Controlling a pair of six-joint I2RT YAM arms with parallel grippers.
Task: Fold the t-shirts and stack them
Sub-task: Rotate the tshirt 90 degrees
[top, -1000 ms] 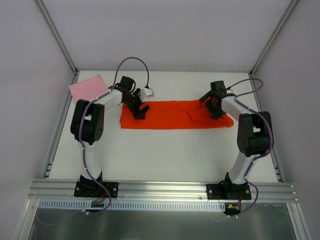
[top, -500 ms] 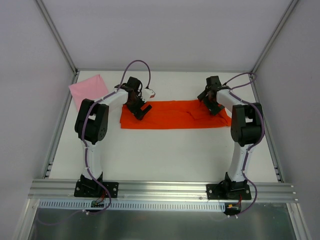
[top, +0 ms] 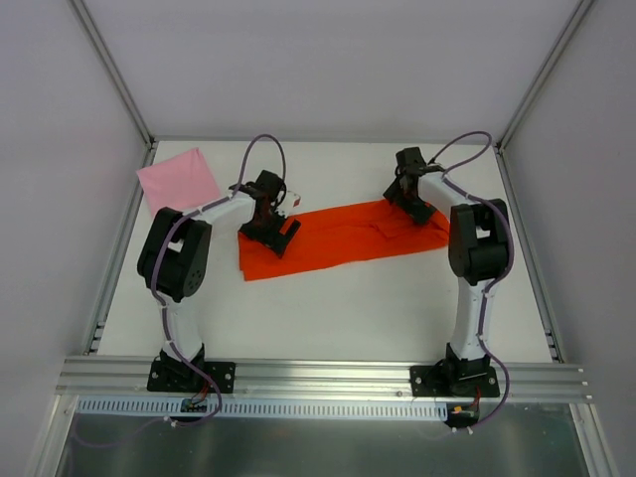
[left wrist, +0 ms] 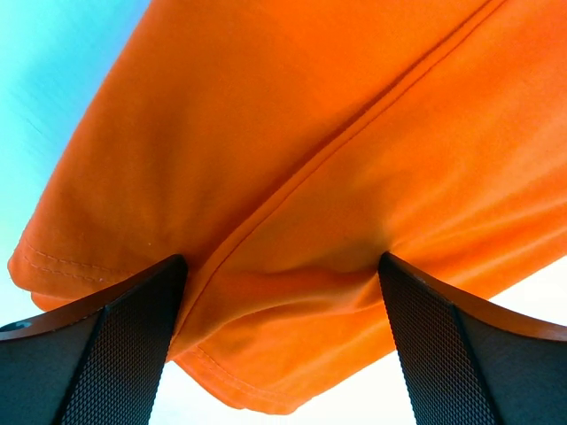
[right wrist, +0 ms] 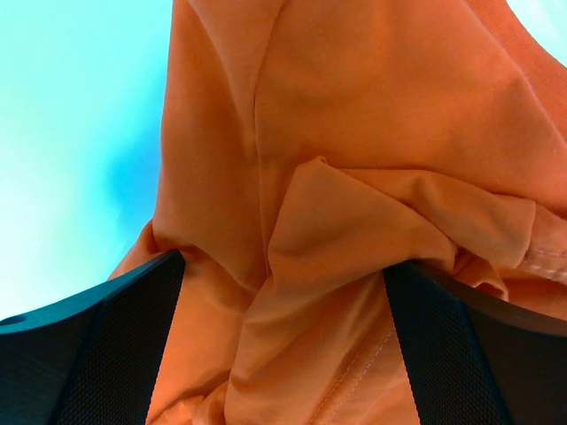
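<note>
The orange-red t-shirt [top: 338, 237] lies as a long folded strip across the white table, slanting with its left end nearer. My left gripper [top: 270, 227] is down on that left end, open. In the left wrist view the cloth [left wrist: 292, 177] bulges between my left gripper's [left wrist: 283, 354] wide-apart fingers [left wrist: 115, 354]. My right gripper [top: 409, 199] rests on the strip's right end, open. Rumpled orange cloth [right wrist: 354, 221] fills the span of the right gripper [right wrist: 283, 354]. The pink t-shirt [top: 179, 180] lies as a small square at the far left.
White walls with aluminium posts [top: 114, 79] close in the table on three sides. A metal rail [top: 318, 376] carrying both arm bases runs along the near edge. Purple cables [top: 260, 149] loop above each wrist.
Both grippers have come down onto the ends of the orange-red shirt. The strip now slants, and its right end has shifted left. The left jaws have narrowed a little.
</note>
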